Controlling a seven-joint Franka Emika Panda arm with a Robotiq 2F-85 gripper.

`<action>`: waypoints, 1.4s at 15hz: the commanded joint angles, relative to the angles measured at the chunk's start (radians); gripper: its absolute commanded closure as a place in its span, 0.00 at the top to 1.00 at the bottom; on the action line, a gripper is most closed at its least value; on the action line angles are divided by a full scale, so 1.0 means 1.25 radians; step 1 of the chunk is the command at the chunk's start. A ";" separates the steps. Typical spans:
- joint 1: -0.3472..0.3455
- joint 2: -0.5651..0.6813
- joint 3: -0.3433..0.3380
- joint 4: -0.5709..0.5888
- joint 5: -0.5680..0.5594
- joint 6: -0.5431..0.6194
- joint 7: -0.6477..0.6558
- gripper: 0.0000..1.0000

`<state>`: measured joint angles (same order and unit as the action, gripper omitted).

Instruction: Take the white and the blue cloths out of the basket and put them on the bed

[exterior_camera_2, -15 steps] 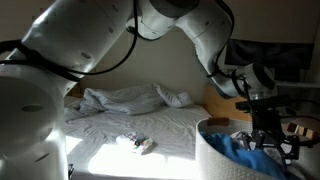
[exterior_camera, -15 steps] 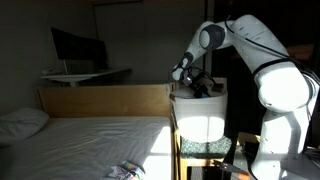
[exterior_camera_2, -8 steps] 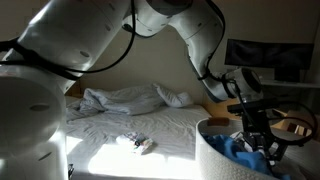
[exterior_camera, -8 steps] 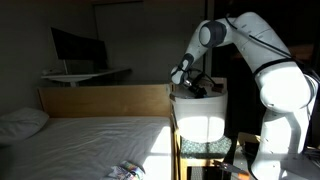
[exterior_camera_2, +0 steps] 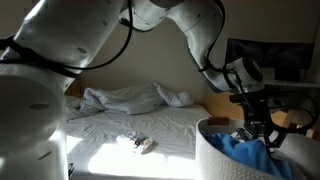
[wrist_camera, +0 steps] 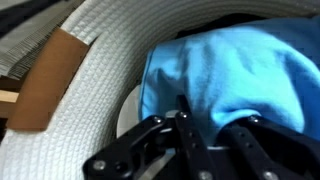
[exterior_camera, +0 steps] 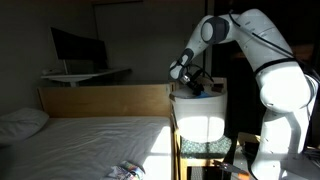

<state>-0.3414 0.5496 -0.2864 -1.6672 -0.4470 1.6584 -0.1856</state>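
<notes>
The blue cloth (wrist_camera: pixel 230 60) lies bunched inside the white basket (wrist_camera: pixel 90 90), and a fold of it is pinched between my black fingers. My gripper (wrist_camera: pixel 212 118) is shut on that fold. In both exterior views the gripper (exterior_camera: pixel 195 90) (exterior_camera_2: pixel 255 130) sits at the top of the basket (exterior_camera: pixel 200 118) (exterior_camera_2: pixel 215 160), with the blue cloth (exterior_camera_2: pixel 235 150) pulled up under it. The small white cloth with coloured markings (exterior_camera: pixel 125 170) (exterior_camera_2: pixel 140 144) lies on the bed (exterior_camera: pixel 90 135) (exterior_camera_2: pixel 170 125), away from the gripper.
A wooden end board (exterior_camera: pixel 105 100) stands between the bed and a desk with a monitor (exterior_camera: pixel 78 45). A white pillow (exterior_camera: pixel 22 122) lies at the bed's far end. Rumpled bedding (exterior_camera_2: pixel 125 98) is piled at the head. The robot's base (exterior_camera: pixel 275 140) stands beside the basket.
The jaws have closed on the blue cloth inside the basket. The gripper has since risen slightly, drawing a peak of the cloth up with it.
</notes>
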 commanded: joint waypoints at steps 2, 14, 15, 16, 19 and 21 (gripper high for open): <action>-0.014 -0.088 0.034 0.077 0.068 -0.066 -0.121 0.11; -0.001 -0.117 0.097 0.408 0.230 -0.332 -0.190 0.11; 0.004 -0.129 0.103 0.404 0.241 -0.332 -0.191 0.11; 0.009 -0.151 0.112 0.390 0.251 -0.332 -0.190 0.11; 0.028 -0.231 0.149 0.320 0.296 -0.322 -0.184 0.11; 0.045 -0.297 0.173 0.248 0.323 -0.301 -0.180 0.10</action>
<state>-0.3116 0.3266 -0.1033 -1.1924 -0.0904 1.2559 -0.4022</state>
